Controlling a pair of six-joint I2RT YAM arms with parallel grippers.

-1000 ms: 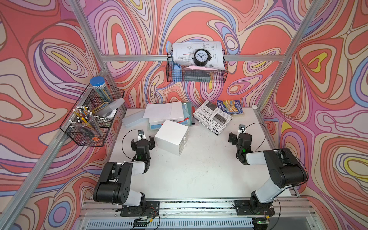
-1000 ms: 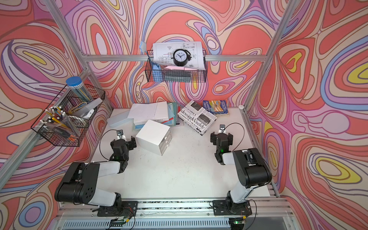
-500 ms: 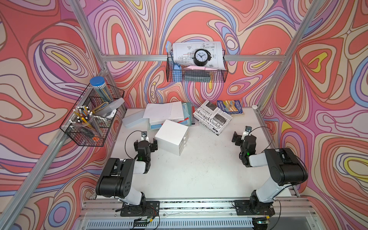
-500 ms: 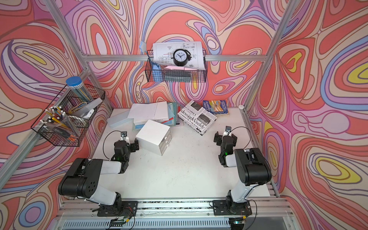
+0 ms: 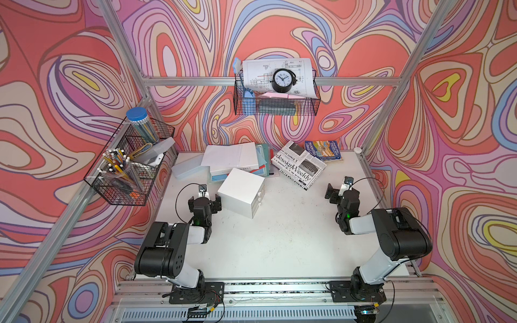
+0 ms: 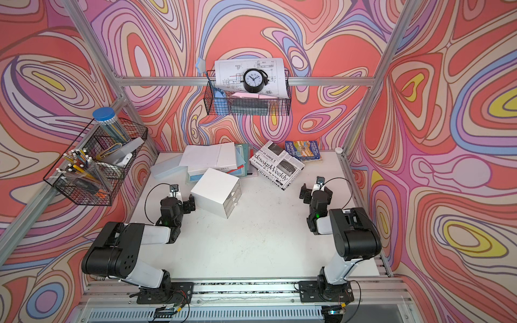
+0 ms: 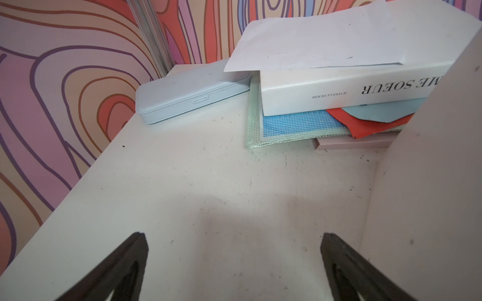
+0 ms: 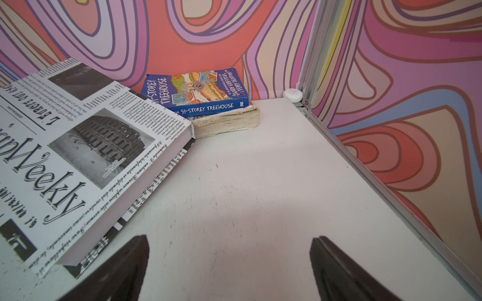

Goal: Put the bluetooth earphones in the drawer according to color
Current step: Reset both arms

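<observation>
The drawer (image 5: 241,190) (image 6: 214,189) is a small white cabinet left of the table's centre, its three drawers pushed in and facing front-right. In the left wrist view its blank side wall (image 7: 430,182) fills one edge. One white bluetooth earphones case (image 5: 357,150) (image 6: 338,150) (image 8: 293,94) lies in the far right corner by the frame post. My left gripper (image 5: 204,199) (image 6: 179,202) (image 7: 233,235) hangs open and empty just left of the cabinet. My right gripper (image 5: 340,191) (image 6: 316,192) (image 8: 231,237) is open and empty over bare table, well short of the white case.
A pale blue pencil box (image 7: 193,93) and a stack of white book, folders and paper (image 5: 233,159) lie behind the cabinet. A newspaper-print book (image 8: 78,156) and a blue paperback (image 8: 198,91) sit at the back right. Wire baskets (image 5: 131,159) hang on the walls.
Both arms shifted a little. The right gripper swung slightly right and stayed there. Both jaws stayed open and nothing on the table moved.
</observation>
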